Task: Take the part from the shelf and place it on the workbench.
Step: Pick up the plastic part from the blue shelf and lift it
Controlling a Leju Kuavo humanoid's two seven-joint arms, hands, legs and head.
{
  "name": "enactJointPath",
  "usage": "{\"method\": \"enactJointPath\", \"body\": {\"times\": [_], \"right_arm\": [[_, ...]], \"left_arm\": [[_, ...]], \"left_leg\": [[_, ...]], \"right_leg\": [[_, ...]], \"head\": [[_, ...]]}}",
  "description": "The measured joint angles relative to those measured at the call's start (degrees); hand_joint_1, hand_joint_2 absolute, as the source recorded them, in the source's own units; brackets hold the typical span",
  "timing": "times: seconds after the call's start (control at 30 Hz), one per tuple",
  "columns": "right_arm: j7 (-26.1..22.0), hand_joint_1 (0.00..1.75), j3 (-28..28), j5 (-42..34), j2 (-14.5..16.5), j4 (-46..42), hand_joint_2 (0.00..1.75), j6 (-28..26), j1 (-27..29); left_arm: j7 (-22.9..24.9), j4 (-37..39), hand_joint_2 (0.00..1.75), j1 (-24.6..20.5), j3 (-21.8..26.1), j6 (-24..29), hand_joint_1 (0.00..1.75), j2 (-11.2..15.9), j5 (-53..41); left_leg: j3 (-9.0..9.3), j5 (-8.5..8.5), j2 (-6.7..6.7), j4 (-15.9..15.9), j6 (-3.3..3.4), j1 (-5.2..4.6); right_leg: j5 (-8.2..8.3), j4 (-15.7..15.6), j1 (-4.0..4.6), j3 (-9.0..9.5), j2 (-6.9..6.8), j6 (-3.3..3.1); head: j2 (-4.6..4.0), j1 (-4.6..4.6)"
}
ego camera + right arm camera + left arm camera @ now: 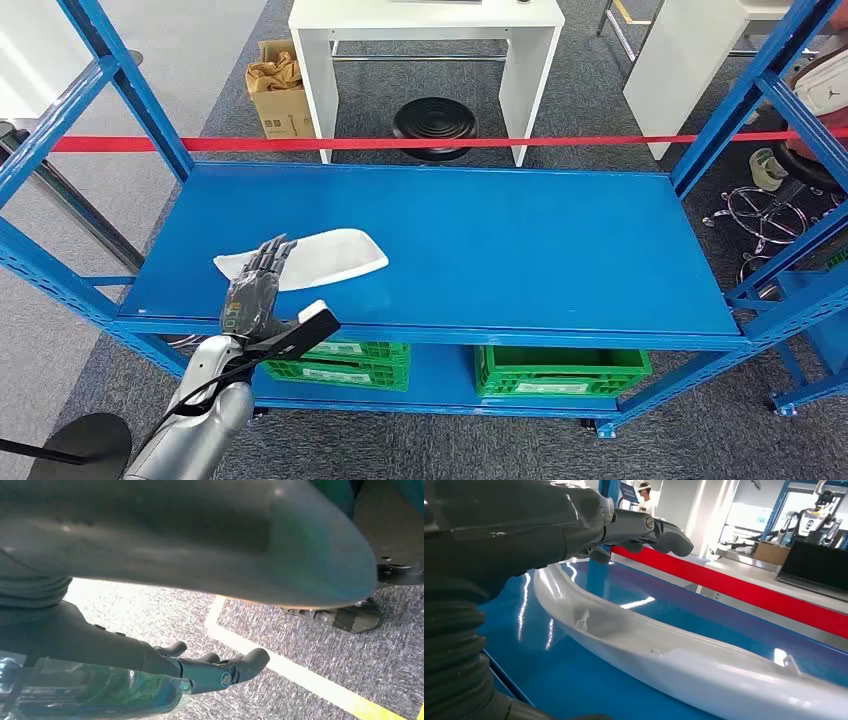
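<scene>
The left arm (200, 415) reaches up and forward from below, its hand (255, 285) extended with the fingers (664, 532) stretched out straight and empty. The right hand (200, 672) hangs low, fingers loosely spread, holding nothing.

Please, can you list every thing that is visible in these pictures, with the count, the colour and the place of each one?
part: 1, white, on the top shelf board, left side
shelf: 1, blue, in front of the robot
crates: 3, green, on the lower board
tape: 1, red, stretched behind the shelf
tables: 2, white, beyond the tape
stool: 1, black, under the nearer table
cardboard box: 1, brown, left of that table
left hand: 1, dark grey, over the part's near end, grip unclear
right hand: 1, dark grey, above the carpet, holding nothing
</scene>
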Motion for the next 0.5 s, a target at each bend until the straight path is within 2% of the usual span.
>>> {"method": "enactJointPath", "body": {"times": [0.3,0.5], "right_arm": [[-0.25,0.00,0.02,0.10,0.00,0.00,0.00,0.00,0.00],[-0.38,0.00,0.07,0.15,0.00,0.00,0.00,-0.05,-0.01]], "left_arm": [[-0.03,0.29,1.75,0.31,0.39,0.34,0.00,0.88,0.22],[-1.35,3.91,1.75,-0.94,0.45,1.79,0.00,1.86,1.92]], "left_leg": [[0.00,0.00,0.00,0.00,0.00,0.00],[0.01,0.01,0.00,0.00,0.00,0.00]], "right_leg": [[0.00,0.00,0.00,0.00,0.00,0.00],[0.00,0.00,0.00,-0.01,0.00,0.00]], "head": [[0.01,0.00],[0.01,0.00]]}}
